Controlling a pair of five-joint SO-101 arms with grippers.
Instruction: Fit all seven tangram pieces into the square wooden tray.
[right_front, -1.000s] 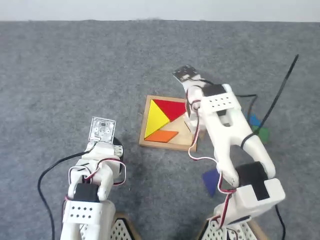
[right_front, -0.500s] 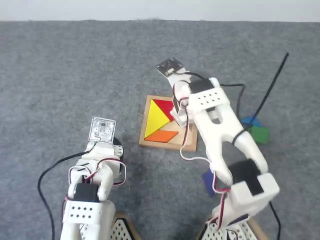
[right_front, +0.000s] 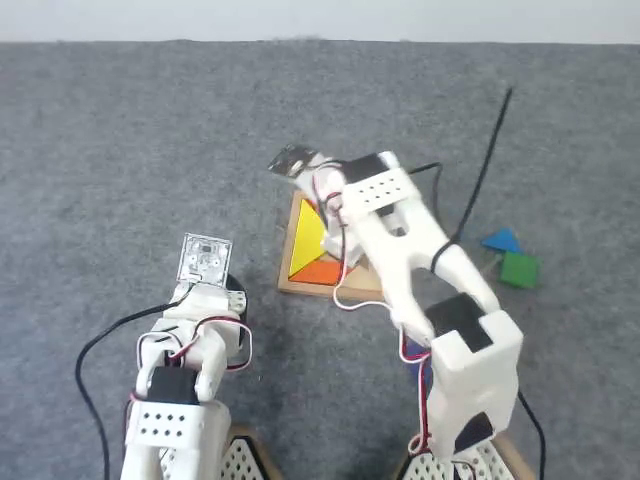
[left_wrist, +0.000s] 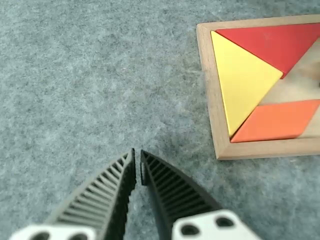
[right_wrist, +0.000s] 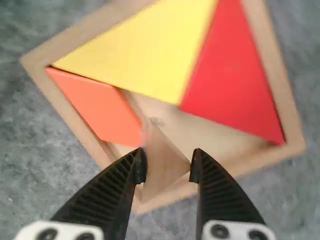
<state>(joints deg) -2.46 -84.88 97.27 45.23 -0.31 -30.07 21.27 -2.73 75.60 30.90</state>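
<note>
Right pincer (right_wrist: 166, 167) grips pale triangle (right_wrist: 159, 150) over wooden tray (right_wrist: 278, 85).

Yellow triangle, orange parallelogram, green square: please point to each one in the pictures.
yellow triangle (left_wrist: 240, 80), left wrist view, middle of its face.
orange parallelogram (left_wrist: 277, 121), left wrist view, middle of its visible face.
green square (right_front: 519, 270), high view, its centre.
</note>
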